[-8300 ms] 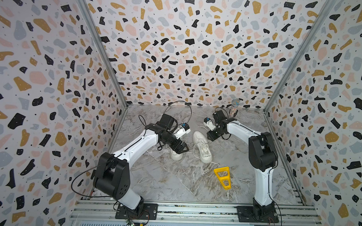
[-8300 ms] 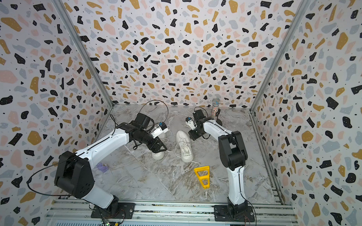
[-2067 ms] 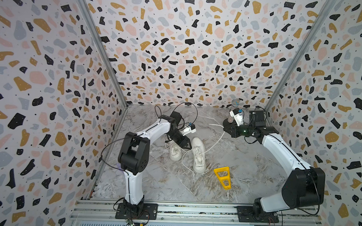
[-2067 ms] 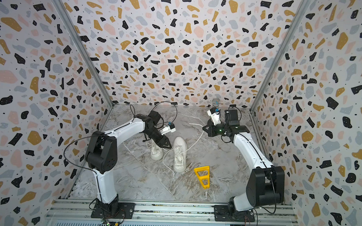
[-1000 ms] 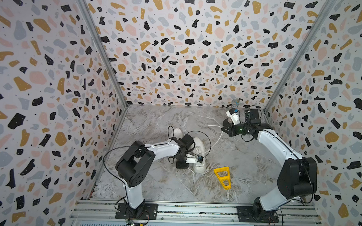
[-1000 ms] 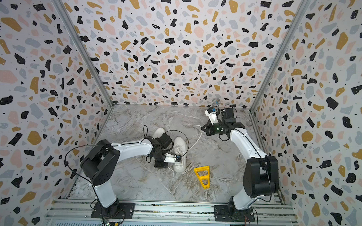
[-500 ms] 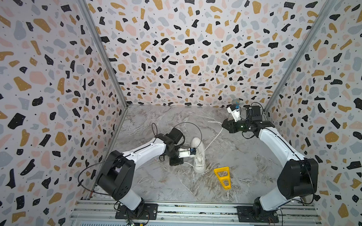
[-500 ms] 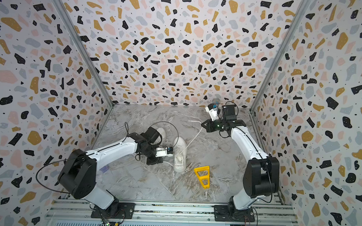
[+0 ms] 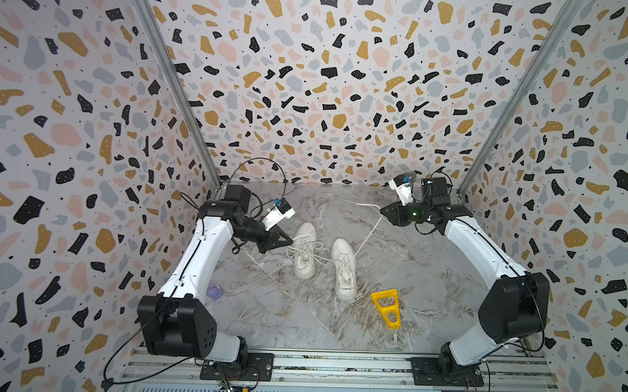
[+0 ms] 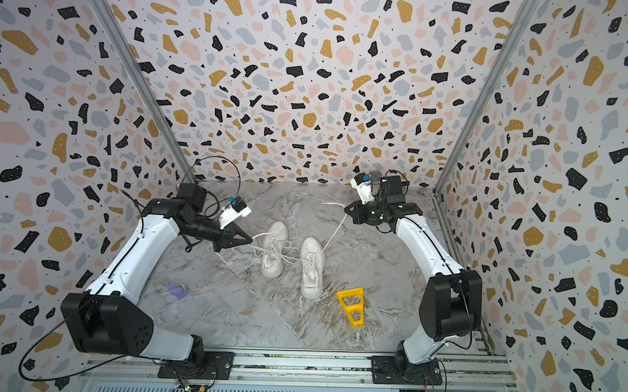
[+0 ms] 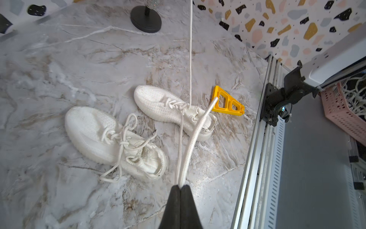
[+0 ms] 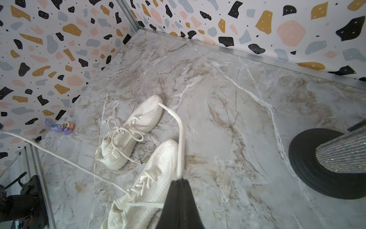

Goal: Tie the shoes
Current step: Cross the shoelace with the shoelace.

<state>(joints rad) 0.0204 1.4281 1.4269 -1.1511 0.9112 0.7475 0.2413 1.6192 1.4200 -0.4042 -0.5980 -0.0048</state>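
Note:
Two white shoes lie side by side mid-table, toes toward the back wall. The left shoe (image 9: pixel 305 254) (image 10: pixel 274 251) carries a loose looped knot. From the right shoe (image 9: pixel 344 269) (image 10: pixel 311 268) two laces run out taut. My left gripper (image 9: pixel 288 242) (image 11: pixel 180 185) hovers just left of the left shoe, shut on one lace (image 11: pixel 179 138) that crosses over that shoe. My right gripper (image 9: pixel 382 210) (image 12: pixel 179 180) is raised at the back right, shut on the other lace (image 12: pixel 181 150), whose free end pokes past the fingertips.
A yellow plastic wedge (image 9: pixel 387 307) lies just right of the right shoe's heel. A small purple toy (image 10: pixel 176 289) sits near the left wall. A black round stand base (image 12: pixel 316 164) stands at the back right by my right gripper. A metal rail (image 9: pixel 335 362) borders the front.
My left gripper closed on a lace at the right shoe, then drew back left, pulling it taut. The right gripper kept its lace and barely moved.

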